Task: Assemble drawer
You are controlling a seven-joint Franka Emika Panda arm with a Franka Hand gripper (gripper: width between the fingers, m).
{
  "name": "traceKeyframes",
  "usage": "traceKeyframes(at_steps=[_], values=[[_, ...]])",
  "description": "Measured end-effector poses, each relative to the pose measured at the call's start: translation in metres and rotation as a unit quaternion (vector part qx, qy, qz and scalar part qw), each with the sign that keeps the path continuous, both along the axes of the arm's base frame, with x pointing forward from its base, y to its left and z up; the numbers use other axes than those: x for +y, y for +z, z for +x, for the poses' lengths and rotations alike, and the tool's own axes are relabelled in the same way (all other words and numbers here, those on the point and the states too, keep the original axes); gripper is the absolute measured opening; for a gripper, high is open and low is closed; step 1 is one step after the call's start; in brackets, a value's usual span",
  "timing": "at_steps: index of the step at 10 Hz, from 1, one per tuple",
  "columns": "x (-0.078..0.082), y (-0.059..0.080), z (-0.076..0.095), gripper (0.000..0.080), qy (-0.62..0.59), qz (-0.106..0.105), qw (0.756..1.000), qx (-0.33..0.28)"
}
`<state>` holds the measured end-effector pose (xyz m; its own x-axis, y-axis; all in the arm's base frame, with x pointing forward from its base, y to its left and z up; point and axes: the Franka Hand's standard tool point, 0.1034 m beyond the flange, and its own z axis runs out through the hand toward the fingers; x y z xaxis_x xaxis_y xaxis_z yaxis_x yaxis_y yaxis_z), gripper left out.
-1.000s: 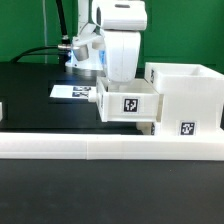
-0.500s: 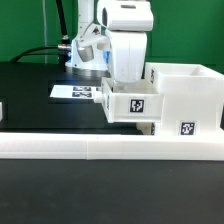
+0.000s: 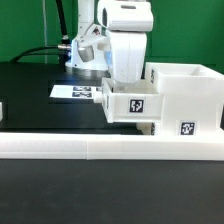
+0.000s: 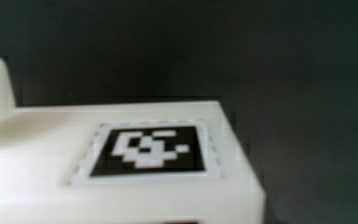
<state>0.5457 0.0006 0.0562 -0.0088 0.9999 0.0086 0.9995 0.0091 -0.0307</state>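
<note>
Bench (image 3: 40, 90) surface is black and matte, with a green backdrop behind it and black cables hanging at the exterior view's left. A long low white rail (image 3: 100, 148) runs across the front of the bench from edge to edge, and past it the black top continues toward the camera. The marker board (image 3: 75, 93) lies flat on the bench behind the rail, its printed tags partly hidden by the tray in front of it.

The white arm (image 3: 125, 35) comes down from above in the middle of the scene and blocks the view of its own claw (image 3: 127, 82); the fingers are hidden behind the wrist housing and the tray, so I cannot tell whether the claw is clenched or released.

The box housing (image 3: 188, 98) of the drawer stands on the bench at the exterior view's right, just behind the rail, its open face turned up. It carries a square tag low on its front wall. A small tray (image 3: 130, 104) sits directly under the arm, against the housing's side at the exterior view's left, tilted slightly with its tagged face toward the camera. Its long axis runs roughly sideways toward the housing. In the wrist view the tray's tag (image 4: 149, 150) sits in the lower middle of the frame, blurred, on a white face against dark bench.
</note>
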Motion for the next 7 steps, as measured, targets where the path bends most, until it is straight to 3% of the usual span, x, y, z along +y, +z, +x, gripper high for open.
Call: traceKeyframes(at_steps=[7], values=[[0.0, -0.0005, 0.0015, 0.0042, 0.012, -0.002, 1.0, -0.006]])
